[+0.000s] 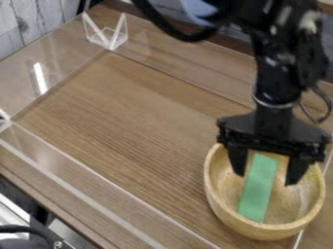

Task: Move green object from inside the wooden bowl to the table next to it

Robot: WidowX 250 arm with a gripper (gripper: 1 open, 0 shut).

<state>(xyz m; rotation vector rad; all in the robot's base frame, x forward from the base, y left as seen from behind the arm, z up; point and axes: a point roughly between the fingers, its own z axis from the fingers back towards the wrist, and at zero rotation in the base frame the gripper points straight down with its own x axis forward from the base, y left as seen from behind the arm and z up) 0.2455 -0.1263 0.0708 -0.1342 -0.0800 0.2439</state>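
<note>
A bright green object (262, 188), a flat bar, leans inside the wooden bowl (223, 199) at the table's near right. My black gripper (271, 166) points down over the bowl with its fingers spread wide. One finger (236, 159) stands left of the bar's upper end and the other right of it, low inside the rim. Nothing is gripped; whether a finger touches the bar I cannot tell. The brown wood-grain table (130, 112) stretches left of the bowl.
Low clear acrylic walls (53, 160) edge the tabletop on the near left and far sides. A small clear bracket (104, 34) stands at the far left corner. The arm (286, 58) rises above the bowl to the upper right.
</note>
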